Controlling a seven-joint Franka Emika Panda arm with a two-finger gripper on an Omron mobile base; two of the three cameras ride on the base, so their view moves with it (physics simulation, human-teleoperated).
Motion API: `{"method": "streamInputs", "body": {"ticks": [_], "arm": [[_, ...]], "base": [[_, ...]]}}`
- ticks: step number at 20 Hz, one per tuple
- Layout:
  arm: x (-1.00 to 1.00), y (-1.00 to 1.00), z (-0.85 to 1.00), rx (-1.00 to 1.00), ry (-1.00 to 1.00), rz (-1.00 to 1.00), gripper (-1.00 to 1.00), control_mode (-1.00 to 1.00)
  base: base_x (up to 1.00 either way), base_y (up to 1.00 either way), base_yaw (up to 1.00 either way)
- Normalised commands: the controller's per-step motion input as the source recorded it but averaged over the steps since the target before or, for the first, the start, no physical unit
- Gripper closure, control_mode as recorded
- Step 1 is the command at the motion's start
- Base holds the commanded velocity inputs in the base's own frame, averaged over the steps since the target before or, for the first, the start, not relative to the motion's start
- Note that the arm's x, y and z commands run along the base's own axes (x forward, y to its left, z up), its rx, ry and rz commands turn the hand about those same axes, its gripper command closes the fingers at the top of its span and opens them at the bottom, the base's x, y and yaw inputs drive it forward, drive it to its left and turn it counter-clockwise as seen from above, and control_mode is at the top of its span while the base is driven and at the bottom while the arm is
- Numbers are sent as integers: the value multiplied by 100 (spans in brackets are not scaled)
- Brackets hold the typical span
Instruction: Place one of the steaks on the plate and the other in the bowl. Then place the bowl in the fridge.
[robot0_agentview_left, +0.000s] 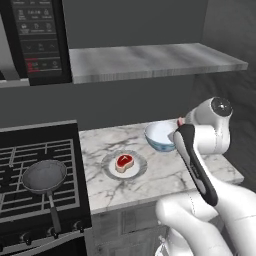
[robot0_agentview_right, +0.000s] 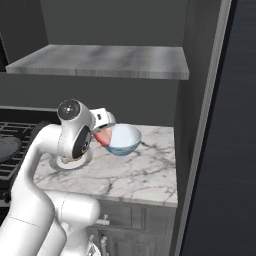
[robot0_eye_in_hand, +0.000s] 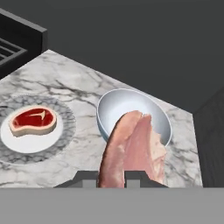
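My gripper (robot0_eye_in_hand: 112, 177) is shut on the pale pink steak (robot0_eye_in_hand: 134, 148), which hangs just above the near rim of the pale blue bowl (robot0_eye_in_hand: 131, 109). In the right base view the held steak (robot0_agentview_right: 103, 136) sits against the left side of the bowl (robot0_agentview_right: 124, 140). The red-centred steak (robot0_eye_in_hand: 33, 119) lies on the small whitish plate (robot0_eye_in_hand: 27, 142), left of the bowl on the marble counter. From the left base view, that steak (robot0_agentview_left: 124, 162) and plate (robot0_agentview_left: 113, 170) lie in front of the bowl (robot0_agentview_left: 159, 135). The dark fridge (robot0_agentview_right: 235, 130) rises at the right.
A black stove with a dark frying pan (robot0_agentview_left: 44, 176) adjoins the counter on the left. A microwave (robot0_agentview_left: 36, 37) and a grey shelf (robot0_agentview_left: 150, 59) hang above. The counter's front edge (robot0_agentview_left: 150, 196) runs near my arm.
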Motion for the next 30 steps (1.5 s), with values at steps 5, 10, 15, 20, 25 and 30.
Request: {"method": "streamInputs", "body": {"ticks": [5,10,15,20,25,30], "arm": [[34,0,-10,0,5,1,100,-100],[41,0,-17,0,11,0,100,-100],[31,-1,-23,0,1,0,100,-100],[30,0,-34,0,0,0,100,-100],[30,-1,-12,0,1,0,100,-100],[24,-7,-4,0,2,0,100,-100]], "base": [[0,0,0],[0,0,0],[0,0,0],[0,0,0],[0,0,0],[0,0,0]]}}
